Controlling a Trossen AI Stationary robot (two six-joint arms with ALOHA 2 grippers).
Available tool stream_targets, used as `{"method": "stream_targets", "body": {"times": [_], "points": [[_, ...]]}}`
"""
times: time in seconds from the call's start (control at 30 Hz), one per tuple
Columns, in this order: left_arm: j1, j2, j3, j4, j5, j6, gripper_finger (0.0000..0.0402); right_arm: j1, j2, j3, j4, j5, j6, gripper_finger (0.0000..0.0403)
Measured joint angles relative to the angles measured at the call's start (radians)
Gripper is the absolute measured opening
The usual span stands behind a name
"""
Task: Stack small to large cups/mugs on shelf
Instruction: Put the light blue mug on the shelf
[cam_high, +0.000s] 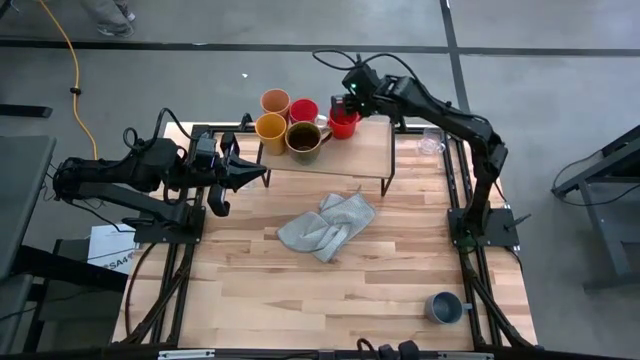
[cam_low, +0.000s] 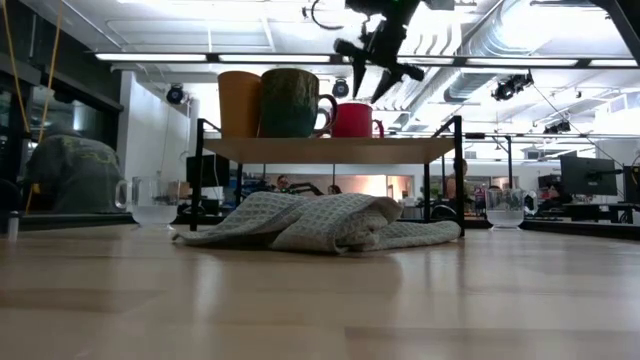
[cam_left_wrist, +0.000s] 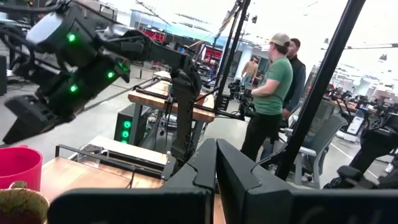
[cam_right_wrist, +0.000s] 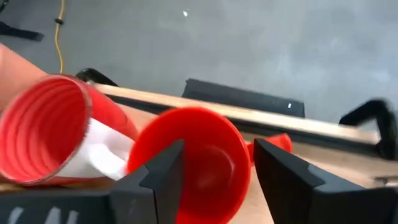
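On the shelf (cam_high: 360, 155) stand a peach-orange tumbler (cam_high: 275, 101), a red mug (cam_high: 303, 110), a yellow mug (cam_high: 271, 127), a brown mug (cam_high: 303, 138) and a second red mug (cam_high: 343, 124). My right gripper (cam_high: 343, 106) is open just above this second red mug (cam_right_wrist: 193, 158). The low view shows its fingertips (cam_low: 375, 88) clear of the mug's rim (cam_low: 355, 106). My left gripper (cam_high: 258, 172) is shut and empty, beside the shelf's left end. A grey-blue mug (cam_high: 444, 307) stands near the table's near right corner. Clear glass cups stand on the table at the right (cam_high: 431, 141) and the left (cam_low: 150, 198).
A crumpled grey cloth (cam_high: 328, 225) lies on the table just in front of the shelf. The front right part of the shelf board is bare. People stand in the room beyond the table (cam_left_wrist: 273, 99).
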Motion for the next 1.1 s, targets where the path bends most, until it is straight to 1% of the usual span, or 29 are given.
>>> {"method": "stream_targets", "body": {"times": [0.13, 0.2, 0.27, 0.37, 0.43, 0.5, 0.63, 0.77, 0.87, 0.93, 1.0, 1.1], "points": [[0.000, 0.000, 0.000, 0.000, 0.000, 0.000, 0.0001, 0.029, -0.002, 0.057, -0.037, 0.020, -0.094, 0.0184], [0.000, 0.000, 0.000, -0.001, 0.000, 0.000, 0.0001, 0.055, -0.016, 0.063, -0.073, 0.031, -0.150, 0.0184], [0.000, 0.000, 0.000, -0.001, 0.000, 0.000, 0.0001, 0.094, -0.045, 0.048, -0.096, 0.061, -0.208, 0.0184], [0.000, 0.000, 0.000, -0.001, 0.000, 0.000, 0.0001, 0.167, -0.095, 0.025, -0.186, 0.132, -0.249, 0.0185], [0.000, 0.000, 0.000, -0.002, 0.000, 0.000, 0.0001, 0.219, -0.132, -0.009, -0.236, 0.177, -0.255, 0.0185], [0.000, 0.000, 0.000, -0.002, 0.000, 0.000, 0.0001, 0.268, -0.187, -0.066, -0.257, 0.198, -0.256, 0.0185], [0.000, 0.000, 0.000, -0.005, 0.000, 0.000, 0.0001, 0.355, -0.343, -0.249, -0.233, 0.205, -0.218, 0.0185], [0.000, 0.000, 0.000, -0.007, 0.000, 0.000, 0.0001, 0.422, -0.535, -0.480, -0.126, 0.187, -0.146, 0.0185], [0.000, 0.000, 0.000, -0.007, 0.000, 0.000, 0.0001, 0.467, -0.674, -0.637, 0.023, 0.159, -0.130, 0.0185], [0.000, 0.000, 0.000, -0.007, 0.000, 0.000, 0.0001, 0.492, -0.756, -0.726, 0.151, 0.128, -0.155, 0.0184], [0.000, 0.000, 0.000, -0.006, 0.000, 0.000, 0.0001, 0.514, -0.827, -0.803, 0.322, 0.094, -0.207, 0.0183], [0.000, 0.000, 0.000, -0.006, 0.000, 0.000, 0.0001, 0.536, -0.901, -0.897, 0.584, 0.038, -0.324, 0.0183]]}}
